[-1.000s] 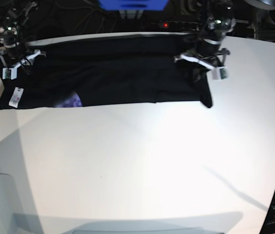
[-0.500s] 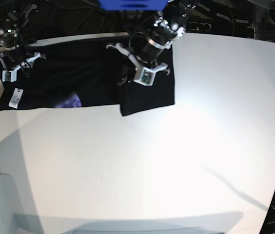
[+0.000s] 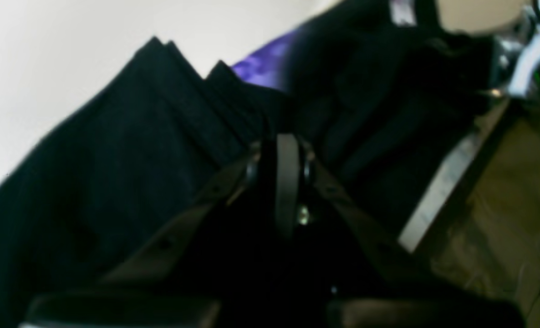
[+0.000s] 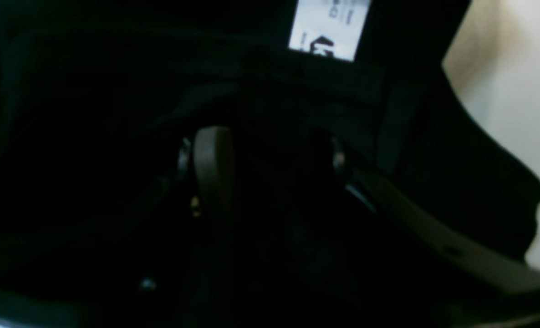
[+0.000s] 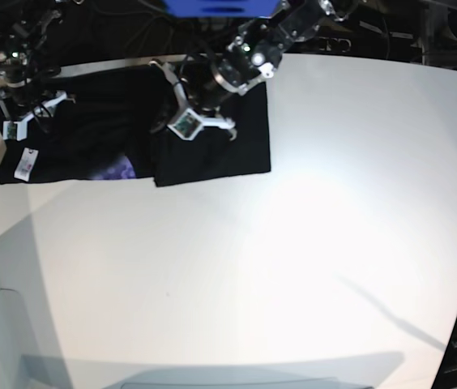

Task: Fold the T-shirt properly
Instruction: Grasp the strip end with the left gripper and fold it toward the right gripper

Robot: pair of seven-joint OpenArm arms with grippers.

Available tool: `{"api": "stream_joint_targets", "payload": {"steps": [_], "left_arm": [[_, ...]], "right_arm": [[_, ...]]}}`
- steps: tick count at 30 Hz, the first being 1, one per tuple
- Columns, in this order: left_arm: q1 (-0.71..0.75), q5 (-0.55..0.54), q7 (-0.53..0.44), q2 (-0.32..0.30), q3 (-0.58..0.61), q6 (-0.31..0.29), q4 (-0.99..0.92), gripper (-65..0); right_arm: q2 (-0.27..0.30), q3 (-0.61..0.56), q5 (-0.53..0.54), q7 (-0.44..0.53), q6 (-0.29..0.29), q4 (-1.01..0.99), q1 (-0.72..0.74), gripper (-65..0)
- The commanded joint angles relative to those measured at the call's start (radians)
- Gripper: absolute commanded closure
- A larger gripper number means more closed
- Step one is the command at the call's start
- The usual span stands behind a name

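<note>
Left pincer (image 5: 181, 113) clamped on T-shirt (image 5: 212, 150) fold, over tabletop (image 5: 309, 243) far edge. Right pincer (image 5: 19, 105) jaws apart, on shirt's far-left corner end beside white tag (image 5: 24, 162).

You cannot read the white tag (image 4: 328, 28): it is blurred and cut by the frame's top edge. Beside it, the right pincer (image 4: 270, 159) is lost in dark T-shirt (image 4: 92, 91) cloth.

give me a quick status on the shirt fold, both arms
Left gripper shut on the T-shirt, carrying its end across the fold. Right gripper open over the far end by the white tag. Nothing in the way.
</note>
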Motion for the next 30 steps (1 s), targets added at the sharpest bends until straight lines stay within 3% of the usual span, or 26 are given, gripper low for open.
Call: {"api": "stream_joint_targets", "payload": {"steps": [1,13,17,22,24,28,30], "left_arm": [[-0.019,-0.003,-0.023,0.009,0.022,-0.004,0.004,-0.1],[-0.143,-0.003,-0.023,0.092,0.141,-0.012,-0.105,-0.1],[-0.185,-0.003,-0.023,0.095,0.216,-0.004,-0.136,-0.1],[-0.191,-0.003,-0.023,0.096,0.223,-0.002,-0.185,-1.0],[-0.191,-0.003,-0.023,0.113,0.222,-0.002,-0.198,-6.5],[-0.191,-0.003,-0.031,0.121,0.220,-0.002,-0.203,-27.1],[-0.191,-0.003,-0.034,0.124,0.220,-0.002,-0.191,-31.3]], "right_arm": [[0.012,0.005,0.009,0.022,-0.001,0.019,0.001,-27.5],[0.012,0.005,0.009,0.022,-0.001,0.019,0.001,-27.5],[0.012,0.005,0.009,0.022,-0.001,0.019,0.001,-27.4],[0.012,0.005,0.009,0.021,-0.001,0.019,0.001,-27.3],[0.012,0.003,0.009,0.021,-0.001,0.019,0.001,-27.3],[0.012,0.003,0.009,0.021,-0.001,0.019,0.000,-27.2],[0.012,0.003,0.009,0.021,-0.001,0.019,-0.002,-27.2]]}}
